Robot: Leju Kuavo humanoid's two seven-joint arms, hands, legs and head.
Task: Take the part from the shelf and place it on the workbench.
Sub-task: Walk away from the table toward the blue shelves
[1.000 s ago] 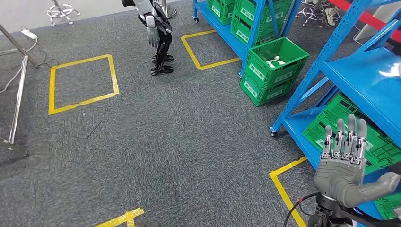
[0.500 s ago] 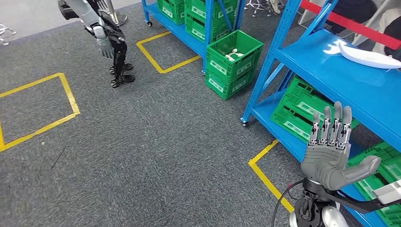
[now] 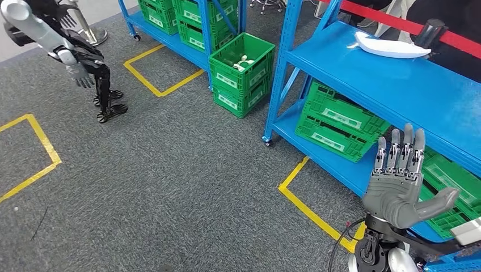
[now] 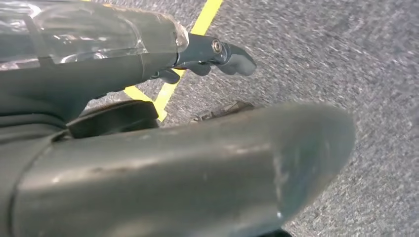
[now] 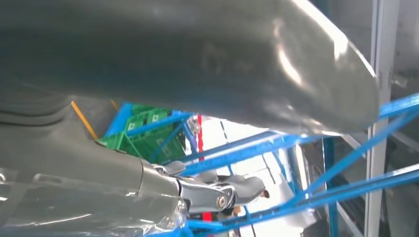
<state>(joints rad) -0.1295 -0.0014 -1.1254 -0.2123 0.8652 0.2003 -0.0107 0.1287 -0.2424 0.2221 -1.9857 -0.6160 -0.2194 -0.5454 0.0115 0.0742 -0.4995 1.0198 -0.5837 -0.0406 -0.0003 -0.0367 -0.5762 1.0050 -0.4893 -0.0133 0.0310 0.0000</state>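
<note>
Part (image 3: pixel 391 45) on shelf (image 3: pixel 397 90) (crates (image 3: pixel 334 122) beneath).

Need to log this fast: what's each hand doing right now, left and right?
Left hand: holds nothing as far as shows; open or closed cannot be told.
Right hand: open, fingers spread, holding nothing.

My right hand (image 3: pixel 404 190): grey moulded palm, thick grey thumb, darker segmented fingers showing silver links. Black cable looping beside my silver wrist joint.

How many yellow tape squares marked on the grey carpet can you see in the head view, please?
3: one by the far blue shelf, one at the left picture edge, and one beside the near blue shelf. All are partly cut off or hidden.
</note>
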